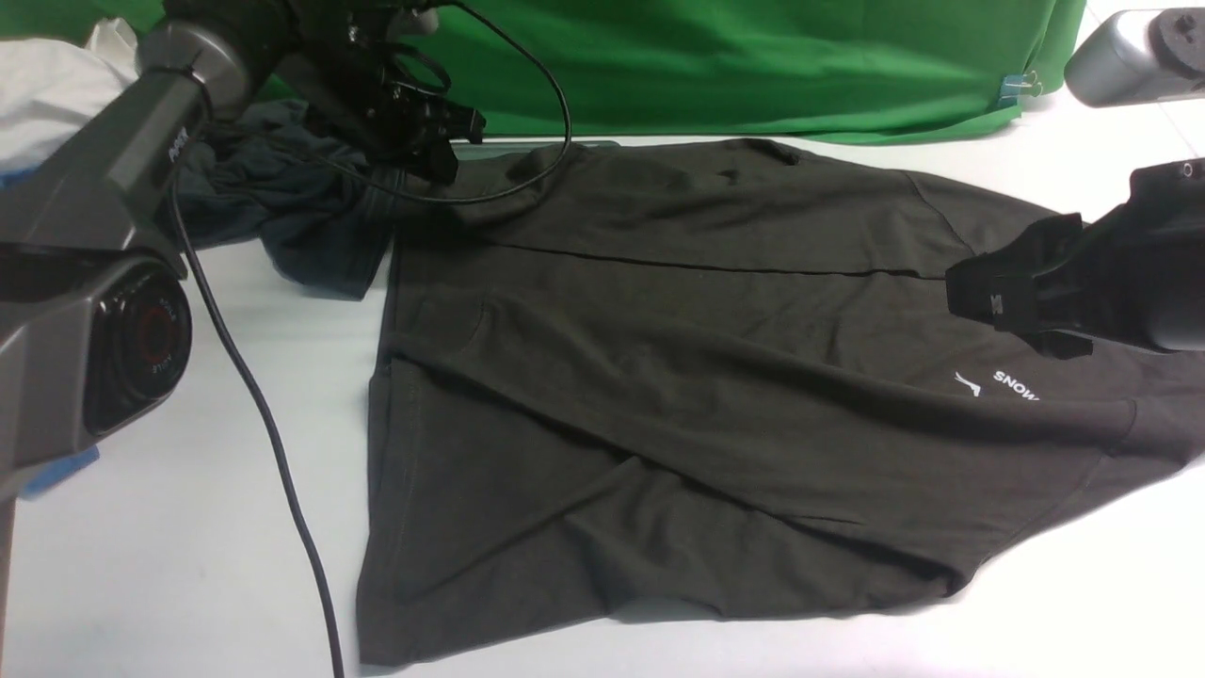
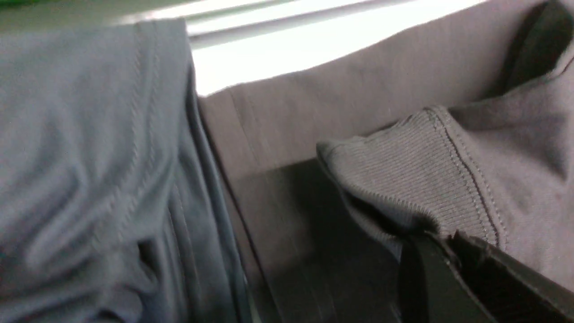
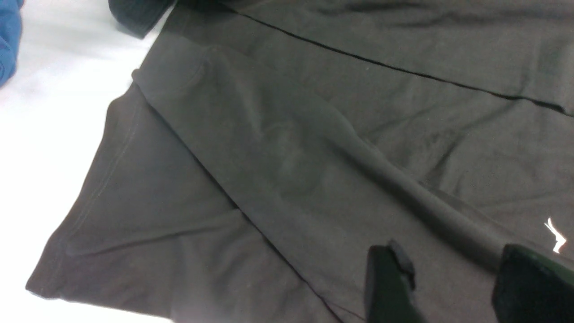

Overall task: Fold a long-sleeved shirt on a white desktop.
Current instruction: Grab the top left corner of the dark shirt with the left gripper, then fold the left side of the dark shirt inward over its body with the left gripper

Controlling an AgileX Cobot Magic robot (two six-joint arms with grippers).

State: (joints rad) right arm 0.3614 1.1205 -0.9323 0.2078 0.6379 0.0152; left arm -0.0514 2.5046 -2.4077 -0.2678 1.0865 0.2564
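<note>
Shirt (image 1: pixel 659 377) is lying spread across the white desktop (image 1: pixel 188 584), with its chest print toward the right arm. Left gripper (image 1: pixel 438 155) is pinching the shirt's ribbed cuff (image 2: pixel 403 170) at the far corner, jaws pressed together. Right gripper (image 3: pixel 450 269) is hovering spread over the chest, holding nothing. Risk, by my reading: the bite on the cuff looks shallow and may slip under pull, and the dark garment (image 1: pixel 301 217) lying alongside may drag along with it.

The left pincer (image 1: pixel 444 160), clamped on the cuff of the long-sleeved shirt (image 1: pixel 659 377), is hemmed in by a heaped dark garment (image 1: pixel 292 217) just beside it outward and the green backdrop (image 1: pixel 753 66) close beyond, while toward the robot the bare white desktop (image 1: pixel 188 565) lies free save one black cable (image 1: pixel 264 424); the right pincer (image 1: pixel 960 292), jaws apart, has only flat cloth ahead.
</note>
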